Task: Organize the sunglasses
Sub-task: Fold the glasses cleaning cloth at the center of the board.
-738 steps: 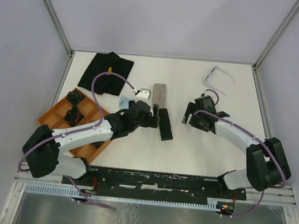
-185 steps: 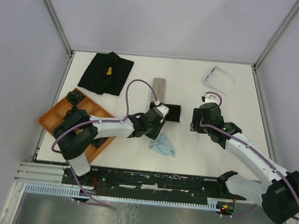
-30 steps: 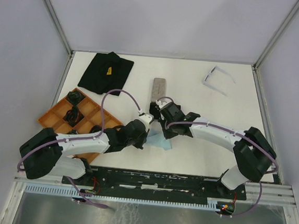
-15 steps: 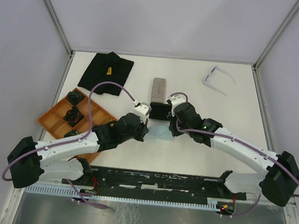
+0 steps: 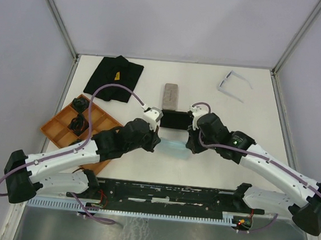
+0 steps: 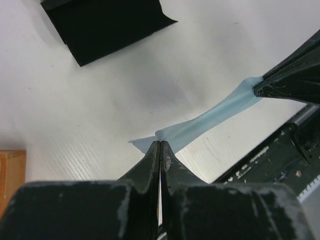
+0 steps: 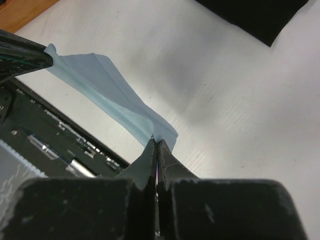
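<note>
A light blue cloth [image 5: 174, 148] hangs stretched between my two grippers over the table's near middle. My left gripper [image 6: 160, 142] is shut on its left corner, and my right gripper [image 7: 156, 141] is shut on its right corner. Seen from the left wrist, the cloth [image 6: 205, 122] runs taut to the right gripper's fingers [image 6: 287, 85]. In the right wrist view the cloth [image 7: 112, 92] reaches the left fingers [image 7: 20, 55]. One pair of sunglasses [image 5: 233, 84], pale lavender with its arms unfolded, lies at the far right, away from both grippers.
A black case [image 5: 176, 119] lies just behind the cloth, with a grey case [image 5: 171, 96] behind that. A black fabric piece [image 5: 114, 78] sits at the far left. An orange tray [image 5: 59, 123] with dark items stands at the left edge.
The right gripper has shut on the cloth's right corner and pulled away to the right. The cloth has left the table and is now taut between the two grippers.
</note>
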You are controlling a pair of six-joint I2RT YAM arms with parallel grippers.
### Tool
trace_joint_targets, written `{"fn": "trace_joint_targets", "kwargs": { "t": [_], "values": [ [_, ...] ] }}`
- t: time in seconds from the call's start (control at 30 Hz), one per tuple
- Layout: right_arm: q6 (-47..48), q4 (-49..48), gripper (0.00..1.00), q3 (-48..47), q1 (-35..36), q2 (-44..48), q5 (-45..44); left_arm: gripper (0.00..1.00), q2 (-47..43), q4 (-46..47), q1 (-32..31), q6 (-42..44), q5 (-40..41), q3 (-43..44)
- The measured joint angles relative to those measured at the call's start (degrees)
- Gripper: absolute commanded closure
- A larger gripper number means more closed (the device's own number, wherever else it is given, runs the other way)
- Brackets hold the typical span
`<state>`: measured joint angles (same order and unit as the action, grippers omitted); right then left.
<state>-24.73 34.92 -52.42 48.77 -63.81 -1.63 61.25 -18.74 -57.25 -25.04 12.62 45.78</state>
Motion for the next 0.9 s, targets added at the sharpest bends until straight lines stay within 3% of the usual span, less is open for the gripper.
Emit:
{"fn": "trace_joint_targets", "kwargs": {
  "t": [0.23, 0.47, 0.63, 0.9],
  "values": [
    [-3.39, 6.95, 1.0, -1.88, 0.24, 2.64, 7.28, 0.97, -2.86, -3.37, -4.61, -2.82, -2.34, 0.0],
    [-4.79, 7.98, 1.0, -1.66, 0.2, -2.29, 8.39, 0.97, 2.8, -0.37, -6.14, -3.98, -1.01, -2.19],
    [-4.31, 1.95, 1.0, 1.07, -1.62, -9.6, 3.65, 0.97, 8.31, 7.32, -4.74, -4.02, 3.98, -6.86],
    [-0.96, -12.87, 1.0, 4.61, -6.4, -16.79, -1.62, 0.97, 17.16, 23.02, 2.73, -1.16, 4.76, -9.4]
  ]
}}
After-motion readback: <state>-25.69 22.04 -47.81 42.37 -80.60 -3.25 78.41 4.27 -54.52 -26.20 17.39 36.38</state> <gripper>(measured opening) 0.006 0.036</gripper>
